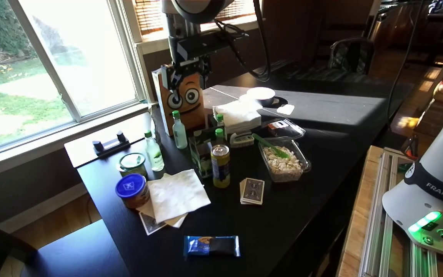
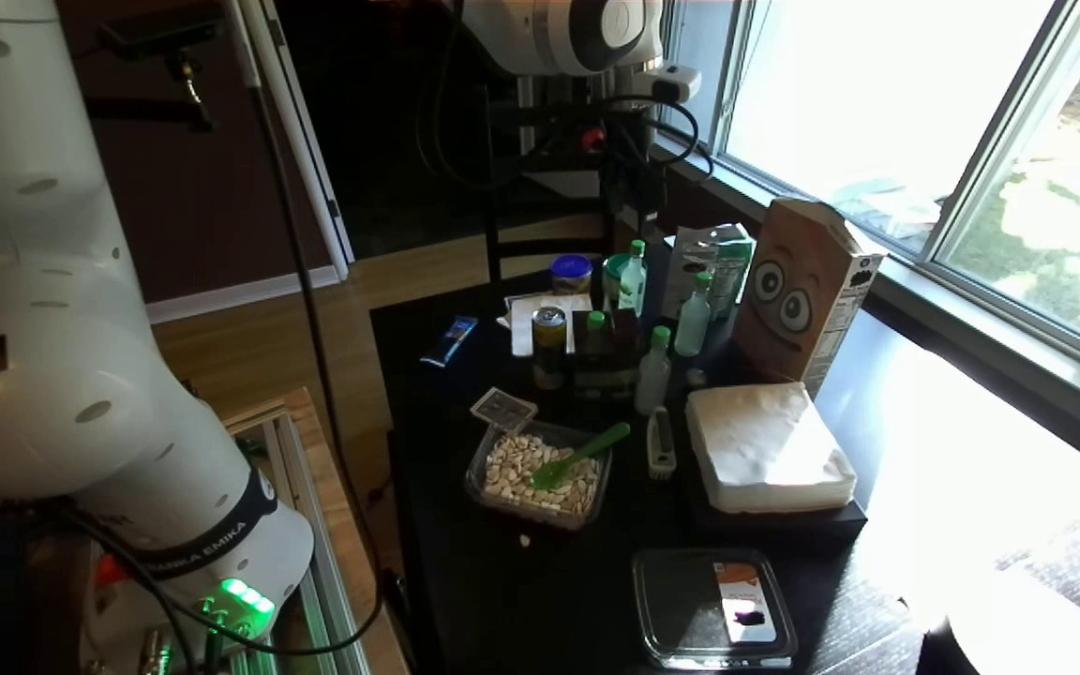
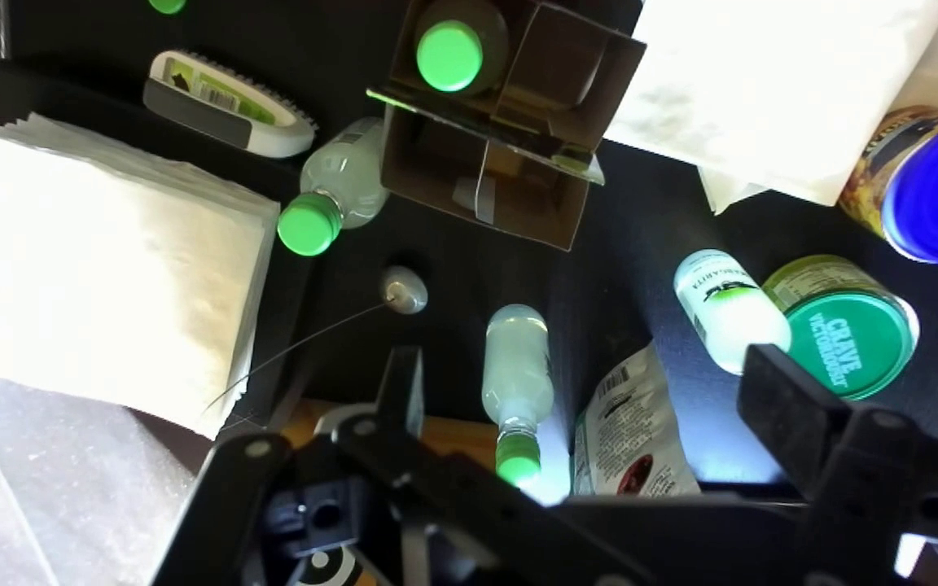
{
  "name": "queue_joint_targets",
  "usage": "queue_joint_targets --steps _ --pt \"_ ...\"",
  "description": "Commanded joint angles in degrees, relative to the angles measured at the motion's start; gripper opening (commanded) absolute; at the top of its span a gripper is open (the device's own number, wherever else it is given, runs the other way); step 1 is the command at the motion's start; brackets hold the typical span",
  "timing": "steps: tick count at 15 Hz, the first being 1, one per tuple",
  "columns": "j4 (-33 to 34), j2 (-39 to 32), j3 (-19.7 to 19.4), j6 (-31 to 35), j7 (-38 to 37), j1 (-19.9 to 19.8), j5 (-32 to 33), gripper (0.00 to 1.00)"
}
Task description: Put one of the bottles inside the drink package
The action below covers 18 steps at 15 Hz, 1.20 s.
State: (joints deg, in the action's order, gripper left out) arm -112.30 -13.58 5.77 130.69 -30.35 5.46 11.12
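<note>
- The gripper (image 3: pixel 585 378) hangs over the black table (image 1: pixel 263 223), fingers spread wide; in the wrist view one shows just left of lower centre, the other at lower right.
- Top centre of that view sits the drink package (image 3: pixel 506 140), a dark four-celled carrier with an upright panel across its middle. A capped bottle (image 3: pixel 449 57) already stands in its upper-left cell.
- More bottles stand around it: the near bottle (image 3: pixel 347 179) just off the carrier's left side, touching or not I can't tell; the centre bottle (image 3: pixel 518 366) at lower centre; the right-hand bottle (image 3: pixel 729 313) close by a green-lidded tin (image 3: pixel 848 342).
- Also crowding that view: a white brush (image 3: pixel 229 106) upper left, a napkin stack (image 3: pixel 123 268) far left, a silver pouch (image 3: pixel 636 423) low, right of centre.
- In an exterior view the gripper partly covers a tall orange box (image 1: pixel 189 115) with a cartoon face, upper left of centre.
- A yellow can (image 1: pixel 220 167) stands just beside the drink package, mid-frame there.
- Farther out, same view: a blue-lidded jar (image 1: pixel 131 190) and white sheets (image 1: pixel 179 192), lower left; playing cards (image 1: pixel 253 191), lower centre; a clear tub (image 1: pixel 287 177) with a green spoon (image 1: pixel 269 145), right of centre; a blue packet (image 1: pixel 206 246), bottom centre.
</note>
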Motion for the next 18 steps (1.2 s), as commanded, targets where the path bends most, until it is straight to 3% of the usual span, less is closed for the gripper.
queue_joint_targets --steps 1,8,12,18 --pt "0.1 0.1 -1.7 -0.1 0.4 1.6 -0.6 1.00" --pt "4.2 -5.3 -2.8 4.9 -2.5 2.3 -1.4 1.00" --pt "11.1 -13.0 -5.2 8.7 -2.7 4.0 0.2 1.00" --pt "23.1 -23.9 -11.0 7.5 -4.7 8.0 1.9 1.00"
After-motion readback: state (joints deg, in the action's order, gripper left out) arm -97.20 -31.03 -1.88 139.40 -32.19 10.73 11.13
